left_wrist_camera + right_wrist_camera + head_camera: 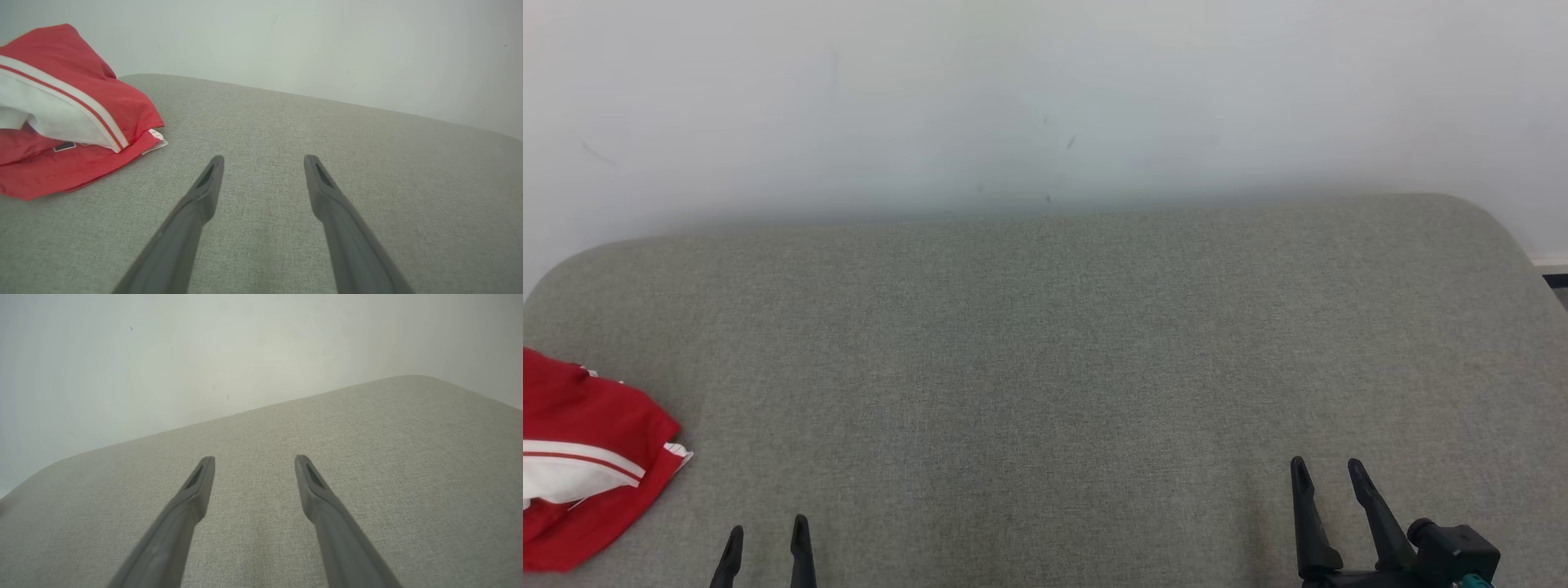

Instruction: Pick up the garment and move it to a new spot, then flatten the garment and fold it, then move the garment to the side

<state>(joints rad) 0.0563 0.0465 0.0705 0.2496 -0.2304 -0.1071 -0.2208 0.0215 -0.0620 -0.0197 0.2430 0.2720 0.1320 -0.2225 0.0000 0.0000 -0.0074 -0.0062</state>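
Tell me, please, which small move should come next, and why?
Probably the left claw should shift left toward the red garment, which lies in loose layers at the left edge of the grey cushion. Both claws hang open and empty, apart from the cloth, and the left claw is far nearer than the right claw.

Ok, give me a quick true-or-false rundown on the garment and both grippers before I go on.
1. The red garment with the white stripe lies at the left edge of the grey fabric surface. True.
2. The left gripper is shut on the garment. False: it is open and empty, apart from the garment, which lies to its left.
3. The right gripper is open with nothing between its fingers. True.
4. The garment is spread flat in the middle of the surface. False: it lies in layers at the left edge.
5. A white wall stands behind the surface. True.
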